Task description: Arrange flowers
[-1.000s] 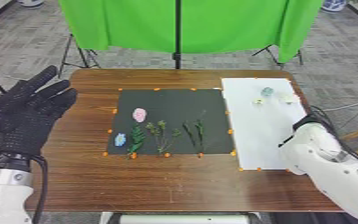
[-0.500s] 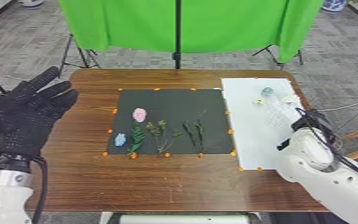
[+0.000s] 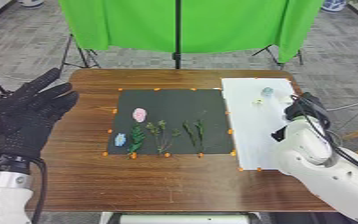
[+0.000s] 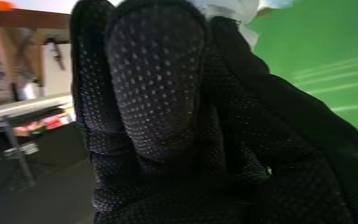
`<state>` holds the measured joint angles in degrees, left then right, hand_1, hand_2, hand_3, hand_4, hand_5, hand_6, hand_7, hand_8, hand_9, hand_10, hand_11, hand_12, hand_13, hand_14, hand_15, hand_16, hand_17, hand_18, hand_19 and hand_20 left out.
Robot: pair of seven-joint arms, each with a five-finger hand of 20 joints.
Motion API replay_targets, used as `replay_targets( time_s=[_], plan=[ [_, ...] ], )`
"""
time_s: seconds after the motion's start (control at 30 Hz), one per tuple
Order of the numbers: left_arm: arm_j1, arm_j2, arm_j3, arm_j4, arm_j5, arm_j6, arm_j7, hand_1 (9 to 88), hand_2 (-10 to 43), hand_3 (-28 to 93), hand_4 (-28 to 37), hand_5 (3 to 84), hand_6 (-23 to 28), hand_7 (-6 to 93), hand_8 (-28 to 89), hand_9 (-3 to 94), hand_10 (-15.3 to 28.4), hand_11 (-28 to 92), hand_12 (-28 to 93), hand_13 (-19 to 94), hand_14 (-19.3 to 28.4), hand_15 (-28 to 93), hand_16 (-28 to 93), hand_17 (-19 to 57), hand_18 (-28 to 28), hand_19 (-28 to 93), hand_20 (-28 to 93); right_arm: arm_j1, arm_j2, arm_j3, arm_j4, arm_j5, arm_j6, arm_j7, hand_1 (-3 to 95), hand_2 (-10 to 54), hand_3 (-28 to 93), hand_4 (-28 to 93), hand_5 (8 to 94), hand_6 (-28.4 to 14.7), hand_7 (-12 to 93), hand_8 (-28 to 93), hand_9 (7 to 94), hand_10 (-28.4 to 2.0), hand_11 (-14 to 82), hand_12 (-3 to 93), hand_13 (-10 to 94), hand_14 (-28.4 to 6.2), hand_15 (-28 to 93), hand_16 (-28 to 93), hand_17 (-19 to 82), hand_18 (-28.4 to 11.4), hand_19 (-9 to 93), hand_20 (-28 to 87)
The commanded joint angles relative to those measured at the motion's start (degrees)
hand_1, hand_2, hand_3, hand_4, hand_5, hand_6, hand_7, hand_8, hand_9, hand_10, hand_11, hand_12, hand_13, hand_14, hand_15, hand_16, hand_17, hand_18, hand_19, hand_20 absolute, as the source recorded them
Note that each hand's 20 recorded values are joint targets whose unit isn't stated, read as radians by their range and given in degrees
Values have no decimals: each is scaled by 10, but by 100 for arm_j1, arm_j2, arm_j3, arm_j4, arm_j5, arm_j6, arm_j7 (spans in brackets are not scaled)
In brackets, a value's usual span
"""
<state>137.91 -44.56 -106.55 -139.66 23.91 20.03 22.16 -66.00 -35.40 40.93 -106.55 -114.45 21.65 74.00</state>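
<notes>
In the head view, my right hand (image 3: 310, 104) is at the white sheet's right edge, beside a white flower (image 3: 287, 99). My right hand (image 4: 158, 75) has its thumb drawn against its fingers in the right wrist view, pinching the translucent white flower (image 4: 233, 9) at the tips. A pale blue-green flower (image 3: 267, 91) and a small cream flower (image 3: 257, 102) lie on the white sheet (image 3: 255, 135). The black mat (image 3: 167, 115) holds a pink flower (image 3: 140, 115), a blue flower (image 3: 120, 139), a green leaf (image 3: 136, 137) and several green stems (image 3: 161, 134). My left hand (image 3: 26, 120) is open, left of the mat.
Orange markers (image 3: 167, 155) line the mat and sheet on the brown table (image 3: 158, 185). A green cloth (image 3: 193, 25) hangs behind the table's far edge. Dark cables (image 3: 322, 125) run along the right arm.
My right hand has moved from low over the white sheet toward its far right edge, beside the white flower. My left hand has barely shifted.
</notes>
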Motion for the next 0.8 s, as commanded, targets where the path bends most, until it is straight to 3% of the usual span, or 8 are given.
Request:
replay_targets(
  time_s=[0.03, 0.23, 0.5, 0.7, 0.8],
  plan=[
    [138, -53, -85, 1, 15, 101, -56, 231, 77, 800, -235, 387, 107, 186, -111, 364, 216, 317, 112, 267, 284, 564, -109, -68, 257, 631, 161, 1026, -495, -912, -328, -92, -102, -518, 608, -95, 719, -283, 810, -18, 294, 75, 937, -77, 105, 239, 937, -28, 495, 121, 634, -92, 818, -225],
    [56, 2, -152, 2, -6, 126, -70, 231, 76, 800, -236, 386, 107, 187, -111, 363, 216, 316, 112, 267, 284, 563, -109, -68, 257, 630, 162, 1948, -1132, -1808, -281, 136, -236, -973, 605, -95, 722, -283, 804, -15, 300, 74, 937, -74, 107, 241, 937, -26, 499, 125, 634, -92, 817, -228],
    [-160, 22, -151, 16, 49, 111, -195, 231, 76, 799, -236, 386, 107, 187, -111, 362, 215, 317, 113, 266, 284, 564, -109, -67, 258, 631, 163, 2330, -2109, -2373, -35, 236, -539, -1435, 599, -95, 724, -283, 801, -13, 306, 70, 937, -72, 109, 240, 937, -23, 513, 130, 642, -91, 815, -265],
    [-207, 63, -216, 2, 57, 107, -189, 232, 76, 799, -236, 385, 107, 186, -112, 361, 215, 317, 113, 267, 284, 564, -109, -66, 258, 634, 166, 2682, -2629, -2859, 340, 397, -641, -1722, 597, -95, 724, -283, 799, -10, 309, 68, 937, -70, 107, 242, 937, -23, 513, 132, 643, -89, 818, -278],
    [-231, 131, -241, 22, 47, 61, -110, 232, 76, 799, -236, 385, 106, 187, -112, 361, 214, 318, 113, 268, 284, 564, -110, -66, 258, 635, 168, 2845, -2827, -3049, 511, 472, -697, -1813, 596, -95, 724, -283, 798, -10, 312, 66, 937, -69, 108, 243, 937, -23, 513, 133, 642, -89, 821, -280]
  ],
)
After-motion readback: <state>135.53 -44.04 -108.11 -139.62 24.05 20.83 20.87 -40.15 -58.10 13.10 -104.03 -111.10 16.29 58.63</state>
